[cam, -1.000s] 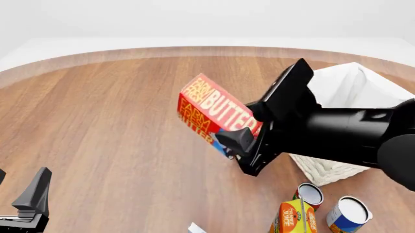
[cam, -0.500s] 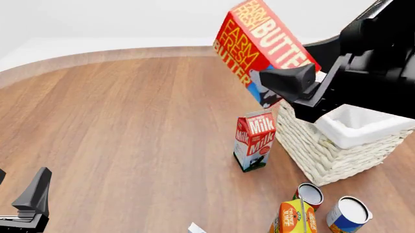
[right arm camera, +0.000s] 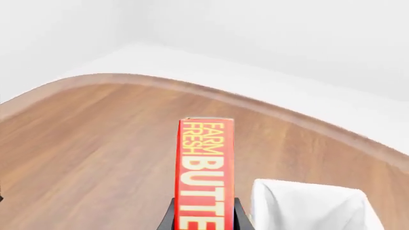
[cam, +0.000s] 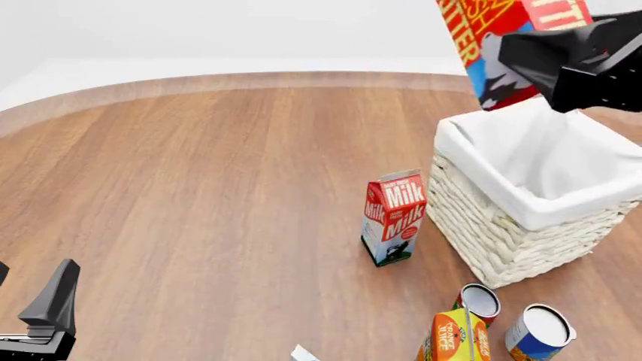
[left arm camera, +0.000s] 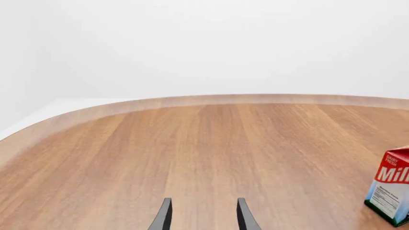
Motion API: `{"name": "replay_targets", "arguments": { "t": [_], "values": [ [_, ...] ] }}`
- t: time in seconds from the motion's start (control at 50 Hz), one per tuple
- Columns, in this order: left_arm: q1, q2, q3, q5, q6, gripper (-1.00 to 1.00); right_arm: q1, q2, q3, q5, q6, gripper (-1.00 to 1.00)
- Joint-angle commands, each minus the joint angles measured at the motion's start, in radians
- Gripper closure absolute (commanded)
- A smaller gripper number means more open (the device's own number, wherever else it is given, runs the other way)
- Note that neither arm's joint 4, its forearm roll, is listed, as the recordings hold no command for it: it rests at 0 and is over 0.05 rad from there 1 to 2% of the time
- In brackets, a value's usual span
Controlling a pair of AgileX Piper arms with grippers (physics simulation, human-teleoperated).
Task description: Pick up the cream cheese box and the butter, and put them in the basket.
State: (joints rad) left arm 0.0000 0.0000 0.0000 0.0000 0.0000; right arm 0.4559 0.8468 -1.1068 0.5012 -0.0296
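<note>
The butter [cam: 471, 41], a red box with yellow and white lettering, hangs high above the basket's far left corner, cut off by the top of the front view. My right gripper [cam: 522, 56] is shut on it. The right wrist view shows the butter [right arm camera: 204, 163] between the two fingers [right arm camera: 167, 218]. The basket [cam: 501, 237] of whitish wicker with a white lining stands at the right, and its lining shows in the right wrist view [right arm camera: 313, 206]. A white corner of the cream cheese box [cam: 304, 353] shows at the bottom edge. My left gripper [cam: 50, 312] is open and empty at the lower left, its fingers [left arm camera: 164, 218] over bare wood.
A red milk carton [cam: 393, 218] stands upright just left of the basket and shows in the left wrist view [left arm camera: 391, 189]. Two white-topped cans [cam: 479, 301] [cam: 539, 331] and an orange-yellow carton [cam: 453, 338] stand in front of the basket. The table's curved far edge [cam: 251, 79] runs behind.
My right gripper has lifted the butter up and to the right, from low over the table to high above the basket's far left corner. The left arm has not moved.
</note>
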Motion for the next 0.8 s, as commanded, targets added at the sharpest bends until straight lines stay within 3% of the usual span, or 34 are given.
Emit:
{"name": "replay_targets", "arguments": {
  "t": [0.02,0.3,0.58,0.8],
  "values": [
    [0.0,0.0,0.0,0.0,0.0,-1.0,-0.118,-0.023,-0.017,-0.015,0.104,1.0],
    [0.0,0.0,0.0,0.0,0.0,-1.0,-0.207,-0.025,0.02,-0.047,0.175,1.0],
    [0.0,0.0,0.0,0.0,0.0,-1.0,-0.241,0.021,0.101,-0.126,0.264,1.0],
    [0.0,0.0,0.0,0.0,0.0,-1.0,-0.272,0.046,0.083,-0.14,0.33,1.0]
  ]
}}
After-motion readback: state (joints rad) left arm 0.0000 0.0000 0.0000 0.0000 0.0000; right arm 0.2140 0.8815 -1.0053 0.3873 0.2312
